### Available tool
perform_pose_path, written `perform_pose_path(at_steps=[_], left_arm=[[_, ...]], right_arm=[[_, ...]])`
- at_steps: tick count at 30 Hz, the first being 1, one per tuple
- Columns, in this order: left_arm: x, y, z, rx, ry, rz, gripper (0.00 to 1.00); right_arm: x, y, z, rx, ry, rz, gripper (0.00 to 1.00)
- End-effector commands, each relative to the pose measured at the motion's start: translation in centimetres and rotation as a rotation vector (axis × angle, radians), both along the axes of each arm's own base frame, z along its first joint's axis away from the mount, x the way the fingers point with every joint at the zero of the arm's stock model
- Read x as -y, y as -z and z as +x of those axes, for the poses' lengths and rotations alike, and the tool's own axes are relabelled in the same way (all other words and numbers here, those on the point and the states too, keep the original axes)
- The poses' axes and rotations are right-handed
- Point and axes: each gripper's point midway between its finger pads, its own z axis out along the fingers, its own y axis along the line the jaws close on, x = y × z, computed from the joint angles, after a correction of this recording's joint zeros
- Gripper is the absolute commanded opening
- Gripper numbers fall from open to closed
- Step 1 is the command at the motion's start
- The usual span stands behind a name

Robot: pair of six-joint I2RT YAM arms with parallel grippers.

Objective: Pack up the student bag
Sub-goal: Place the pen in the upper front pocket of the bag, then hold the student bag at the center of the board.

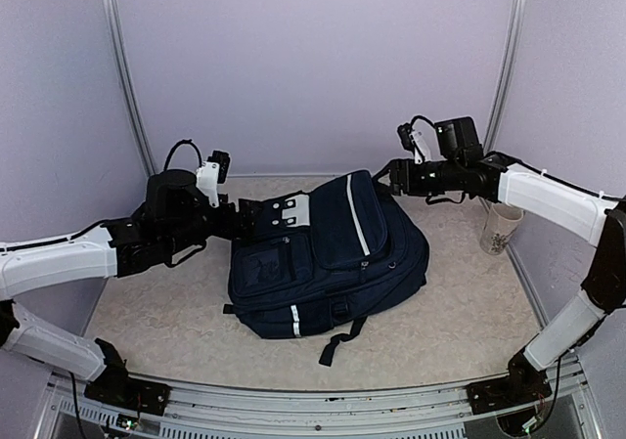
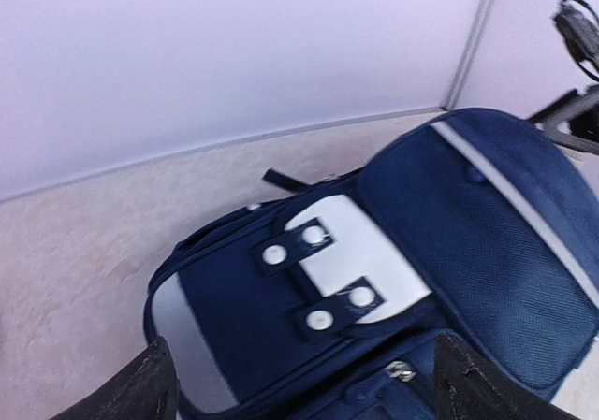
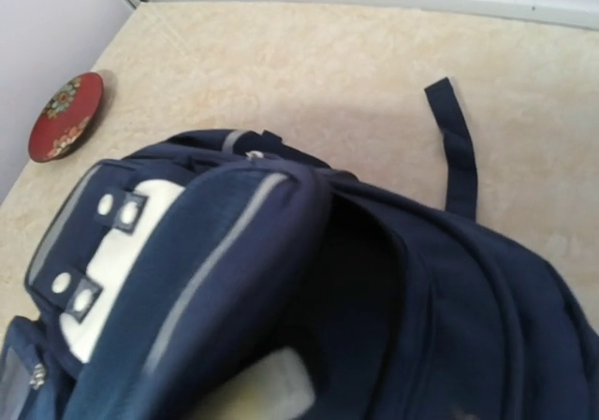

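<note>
The student bag (image 1: 328, 258), a dark navy backpack with a thin white stripe, lies flat in the middle of the table. My left gripper (image 1: 245, 219) is at its top left corner. In the left wrist view this gripper (image 2: 309, 397) stands open, its black fingers (image 2: 140, 392) wide apart on either side of the bag's white-patched top (image 2: 356, 261). My right gripper (image 1: 384, 177) hovers at the bag's top right edge; its jaws do not show clearly. The right wrist view looks into the bag's gaping main compartment (image 3: 374, 280), where something pale and blurred (image 3: 253, 392) lies at the near edge.
A pale patterned cup (image 1: 500, 229) stands by the right wall. A red decorated plate (image 3: 64, 116) lies on the table near the left wall. A loose black strap (image 3: 454, 144) trails behind the bag. Walls close the table on three sides.
</note>
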Motion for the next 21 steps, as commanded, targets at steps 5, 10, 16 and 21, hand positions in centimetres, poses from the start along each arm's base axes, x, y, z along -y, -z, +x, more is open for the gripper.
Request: perform_pose_path(at_steps=[5, 10, 16, 21], left_arm=[[8.7, -2.1, -6.3, 0.188, 0.471, 0.182, 0.72], [14.1, 1.2, -9.3, 0.290, 0.582, 0.451, 0.84], [16.3, 3.7, -7.0, 0.300, 0.474, 0.610, 0.79], [17.1, 5.1, -5.5, 0.293, 0.436, 0.644, 0.72]], right_arm=[[3.9, -0.9, -2.5, 0.015, 0.051, -0.065, 0.62], [6.0, 0.6, -5.6, -0.047, 0.150, -0.182, 0.52], [1.2, 2.2, -12.1, -0.110, 0.006, -0.154, 0.43], [-2.8, 3.9, -16.3, -0.141, -0.065, -0.084, 0.43]])
